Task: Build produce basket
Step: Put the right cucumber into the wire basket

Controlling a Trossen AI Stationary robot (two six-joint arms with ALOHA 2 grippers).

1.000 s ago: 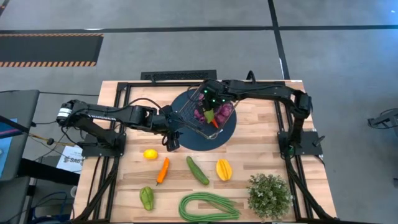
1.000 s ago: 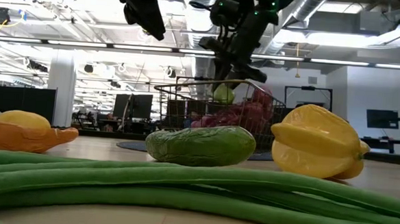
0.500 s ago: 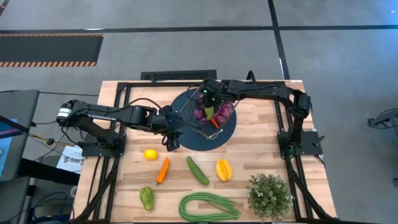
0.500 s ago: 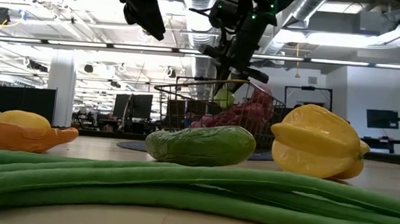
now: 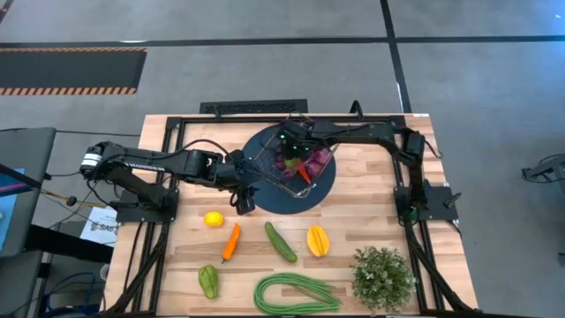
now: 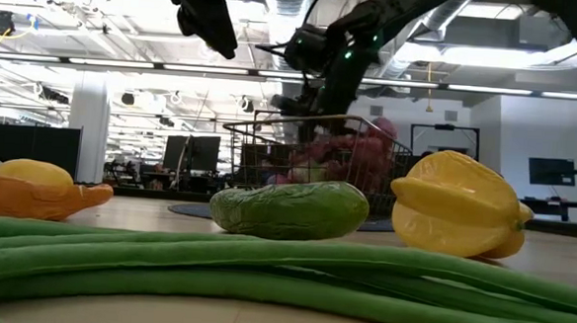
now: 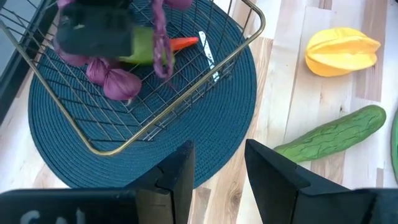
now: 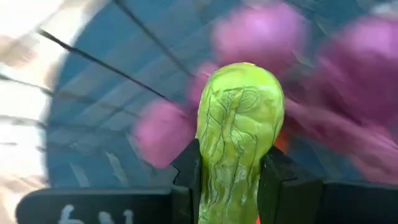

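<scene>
Right gripper [image 8: 229, 180] fingers clamp a green vegetable [image 8: 239, 130], pointing lengthwise beyond them into the basket [image 5: 291, 163]; left fingers [image 7: 174, 174] parted.

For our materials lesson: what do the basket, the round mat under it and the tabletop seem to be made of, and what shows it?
Basket: thin metal wire, brassy and shiny; its open grid shows the mat through it.
Mat: probably woven cord or fibre, matte dark blue; concentric ribbed rings show.
Tabletop: pale wood, smooth finish; plank seams and grain show.
</scene>
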